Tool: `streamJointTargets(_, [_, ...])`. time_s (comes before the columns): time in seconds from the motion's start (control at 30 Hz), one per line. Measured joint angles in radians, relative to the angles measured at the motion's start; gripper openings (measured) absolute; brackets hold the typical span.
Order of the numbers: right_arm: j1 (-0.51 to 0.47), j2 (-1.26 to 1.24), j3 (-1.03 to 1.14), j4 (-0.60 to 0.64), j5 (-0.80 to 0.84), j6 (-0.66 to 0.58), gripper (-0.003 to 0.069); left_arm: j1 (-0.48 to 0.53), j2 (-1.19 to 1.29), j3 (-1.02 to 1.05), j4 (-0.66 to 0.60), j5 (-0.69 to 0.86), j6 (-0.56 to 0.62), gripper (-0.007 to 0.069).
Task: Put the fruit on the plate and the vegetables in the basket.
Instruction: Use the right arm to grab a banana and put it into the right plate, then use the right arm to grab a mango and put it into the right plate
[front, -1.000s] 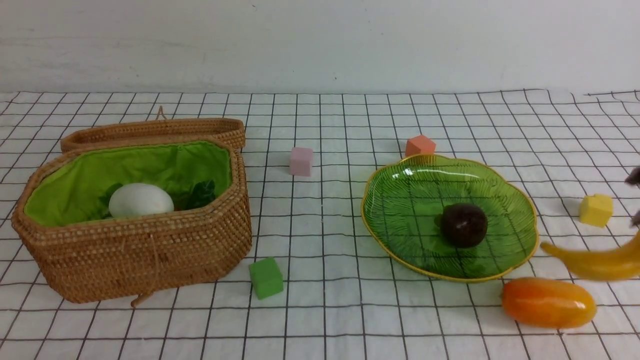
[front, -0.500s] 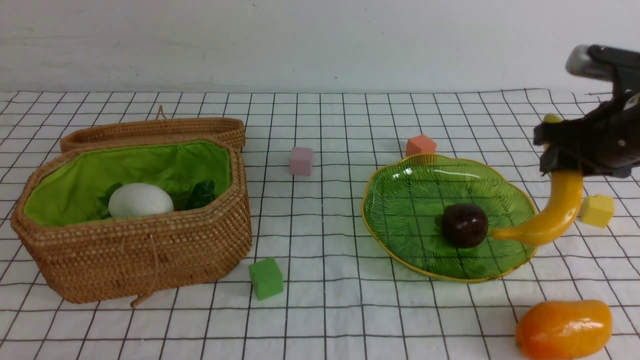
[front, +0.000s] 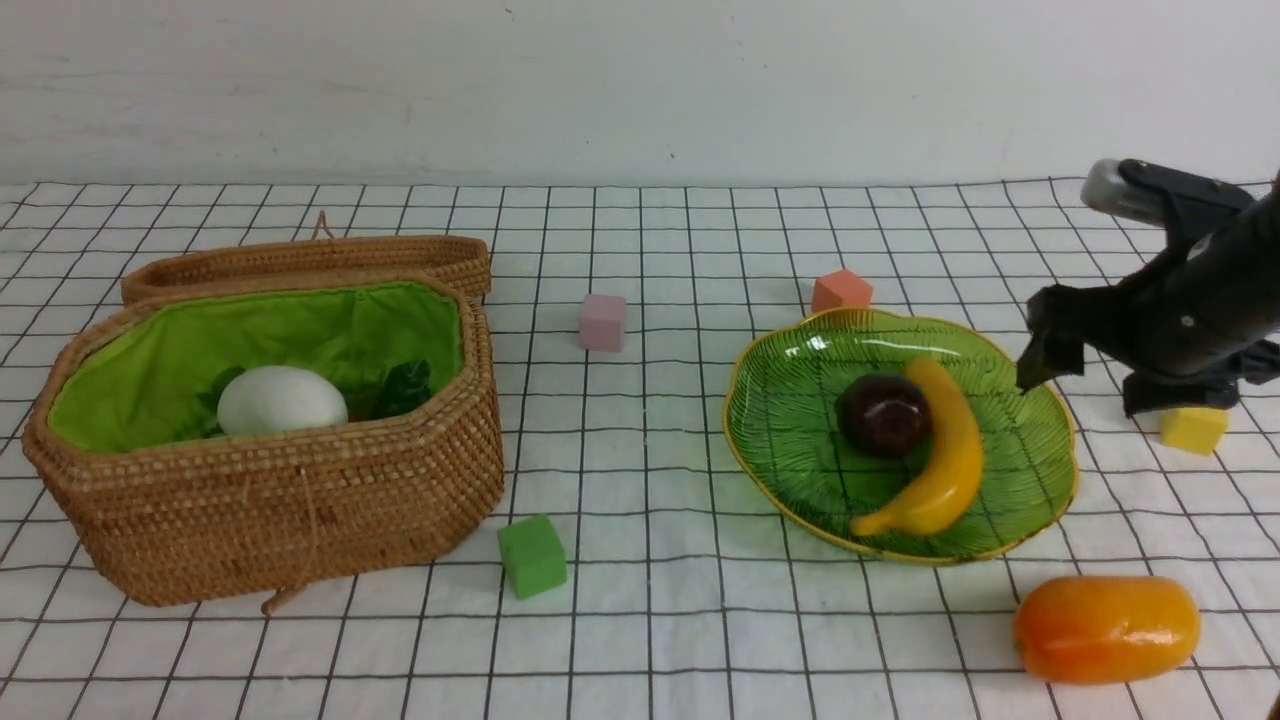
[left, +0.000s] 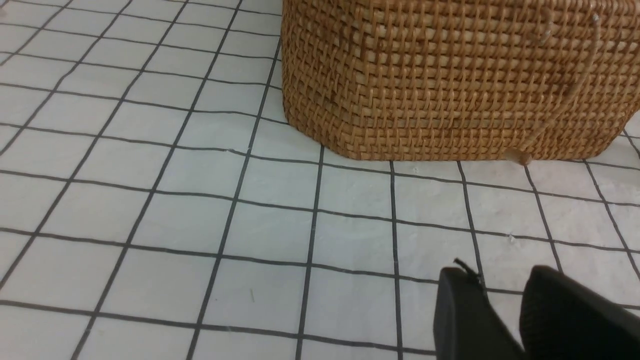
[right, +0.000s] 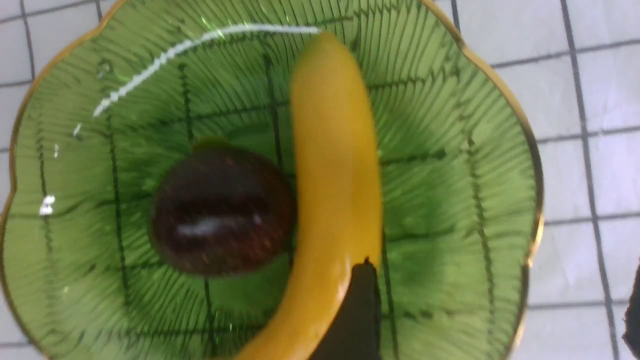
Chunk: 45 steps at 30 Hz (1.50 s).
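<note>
The green plate (front: 790, 400) holds the dark purple-brown fruit (front: 885, 415) and the yellow banana (front: 950, 460), which lie touching. Both also show in the right wrist view, the fruit (right: 220, 210) and the banana (right: 335, 175) on the plate (right: 450, 175). My right gripper (front: 1085, 385) is open and empty, just above the plate's right rim. The orange mango (front: 1105, 628) lies on the cloth in front of the plate. The wicker basket (front: 280, 510) holds the white radish (front: 282, 400) with green leaves. Gourd and carrot are out of view. My left gripper (left: 500, 295) is part open, low over the cloth near the basket (left: 450, 75).
Foam cubes lie on the checked cloth: pink (front: 603, 322) between basket and plate, orange (front: 840, 291) behind the plate, green (front: 532, 556) in front of the basket, yellow (front: 1192, 428) under my right arm. The basket lid (front: 310, 262) lies open behind the basket.
My right gripper carried the banana from the table onto the plate and let it go. The purple-brown fruit shifted left. The mango shifted a little on the cloth.
</note>
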Motion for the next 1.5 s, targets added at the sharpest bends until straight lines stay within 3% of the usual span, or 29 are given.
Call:
streamJointTargets(0.2, [0.036, -0.229, 0.087, -0.004, 0.196, -0.073, 0.0597, 0.000, 0.000, 0.000, 0.000, 0.000, 0.000, 0.0182])
streamJointTargets(0.33, [0.082, -0.288, 0.197, -0.044, 0.260, -0.216, 0.0560, 0.000, 0.000, 0.000, 0.000, 0.000, 0.000, 0.0183])
streamJointTargets(0.37, [0.093, -0.292, 0.224, -0.073, 0.270, -0.288, 0.0554, 0.000, 0.000, 0.000, 0.000, 0.000, 0.000, 0.0183])
streamJointTargets(0.43, [0.122, -0.294, 0.297, -0.169, 0.272, -0.568, 0.0545, 0.000, 0.000, 0.000, 0.000, 0.000, 0.000, 0.0183])
streamJointTargets(0.53, [0.130, -0.294, 0.334, -0.212, 0.254, -0.752, 0.0541, 0.000, 0.000, 0.000, 0.000, 0.000, 0.000, 0.0183])
streamJointTargets(0.57, [0.130, -0.294, 0.353, -0.222, 0.212, -0.876, 0.0540, 0.000, 0.000, 0.000, 0.000, 0.000, 0.000, 0.0183])
streamJointTargets(0.7, [0.133, -0.276, 0.360, -0.215, 0.109, -0.990, 0.0542, 0.000, 0.000, 0.000, 0.000, 0.000, 0.000, 0.0186])
streamJointTargets(1.03, [0.138, -0.047, 0.362, -0.229, 0.019, -0.998, 0.0647, 0.000, 0.000, 0.000, 0.000, 0.000, 0.000, 0.0197])
streamJointTargets(1.17, [0.138, 0.027, 0.361, -0.231, 0.011, -0.992, 0.0622, 0.000, 0.000, 0.000, 0.000, 0.000, 0.000, 0.0200])
streamJointTargets(1.23, [0.138, 0.038, 0.351, -0.228, 0.025, -0.971, 0.0553, 0.000, 0.000, 0.001, 0.000, 0.000, 0.000, 0.0202])
streamJointTargets(1.43, [0.138, 0.022, 0.310, -0.201, 0.103, -0.958, 0.0556, 0.000, 0.000, 0.001, 0.000, 0.000, 0.000, 0.0208])
streamJointTargets(1.5, [0.138, -0.023, 0.267, -0.131, 0.165, -0.988, 0.0556, 0.000, 0.000, 0.001, 0.000, 0.000, 0.000, 0.0210])
